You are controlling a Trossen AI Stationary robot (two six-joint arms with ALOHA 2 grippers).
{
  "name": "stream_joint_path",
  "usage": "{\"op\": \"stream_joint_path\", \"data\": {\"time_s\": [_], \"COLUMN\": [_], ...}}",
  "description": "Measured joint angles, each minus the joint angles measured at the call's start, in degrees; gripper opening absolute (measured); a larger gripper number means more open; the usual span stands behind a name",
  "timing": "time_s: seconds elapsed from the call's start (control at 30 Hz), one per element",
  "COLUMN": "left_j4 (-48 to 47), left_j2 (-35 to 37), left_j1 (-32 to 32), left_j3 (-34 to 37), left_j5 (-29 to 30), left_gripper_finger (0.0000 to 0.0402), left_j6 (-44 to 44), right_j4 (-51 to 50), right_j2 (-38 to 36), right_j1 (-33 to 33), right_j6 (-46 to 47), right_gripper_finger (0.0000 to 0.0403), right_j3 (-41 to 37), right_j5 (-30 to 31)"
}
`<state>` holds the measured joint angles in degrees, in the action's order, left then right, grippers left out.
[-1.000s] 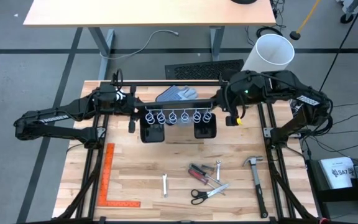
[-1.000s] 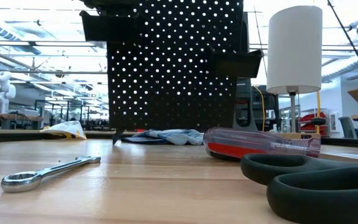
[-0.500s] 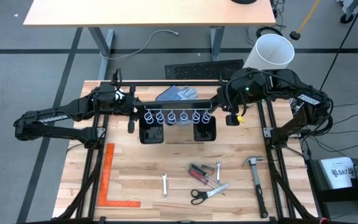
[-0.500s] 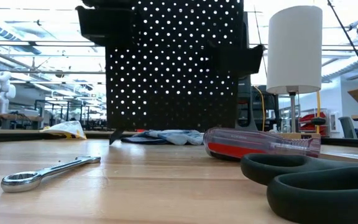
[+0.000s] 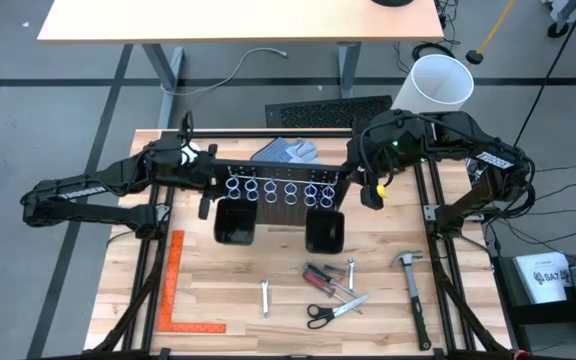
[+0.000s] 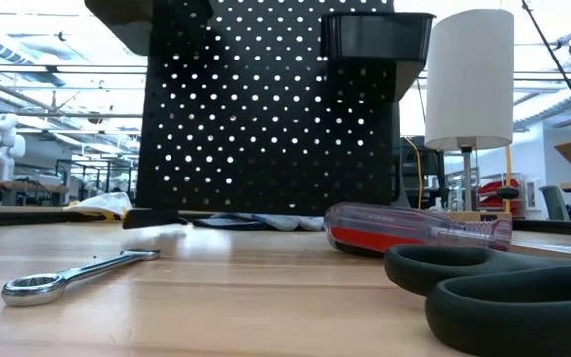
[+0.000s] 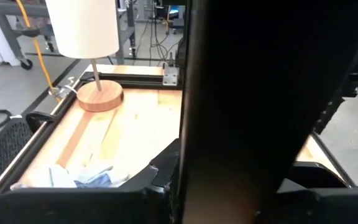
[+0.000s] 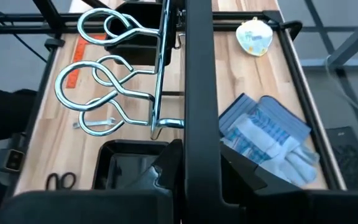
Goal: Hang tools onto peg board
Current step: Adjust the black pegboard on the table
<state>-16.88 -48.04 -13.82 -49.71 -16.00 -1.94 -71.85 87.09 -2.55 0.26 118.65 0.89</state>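
**Peg board held at both ends; every tool waits on the table**

The table (image 5: 218, 290) carries everything. Across its 12 o'clock half, in the high view, stands the peg board (image 5: 280, 192), leaning with its face toward 6 o'clock, the wire ring holders (image 5: 280, 187) in a row along it and two black bins (image 5: 236, 222) below them.

The left gripper (image 5: 206, 180) is clamped on the board's 9 o'clock edge; the right gripper (image 5: 360, 178) is clamped on its 3 o'clock edge, and the right wrist view shows the panel's edge running between that arm's fingers. In the low view the board's foot looks to be at or close to the tabletop; whether it rests there I cannot tell.

The step in hand is placing the board, not hanging. No ring or bin holds a tool.

The tools lie around 5 o'clock: a hammer (image 5: 411, 285) furthest toward 3, the scissors (image 5: 334, 311), the screwdrivers (image 5: 320, 279), and a wrench (image 5: 265, 298) alone toward 6.

Next, I judge, the board must stand steady before either gripper lets go; then one arm can fetch a tool.
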Motion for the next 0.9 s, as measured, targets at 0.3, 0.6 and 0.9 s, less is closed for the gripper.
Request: {"op": "stream_joint_path", "data": {"time_s": [0.3,0.6,0.9], "left_j4": [-0.66,-1.04,-1.28], "left_j2": [0.03,-0.58,-2.06], "left_j1": [0.02,0.94,1.22], "left_j3": [0.00,0.41,0.43], "left_j5": [-0.64,-0.25,-0.11], "left_gripper_finger": [0.0088,0.0088,0.0088], "left_j6": [1.76,2.67,2.65], "right_j4": [-0.47,-0.40,-0.36], "right_j2": [0.04,0.04,0.02], "right_j1": [0.00,0.02,0.04], "right_j6": [2.63,2.51,2.31], "right_gripper_finger": [0.0063,0.0063,0.0068], "right_j3": [0.00,0.00,0.00], "right_j5": [-1.10,-0.84,-0.42]}}
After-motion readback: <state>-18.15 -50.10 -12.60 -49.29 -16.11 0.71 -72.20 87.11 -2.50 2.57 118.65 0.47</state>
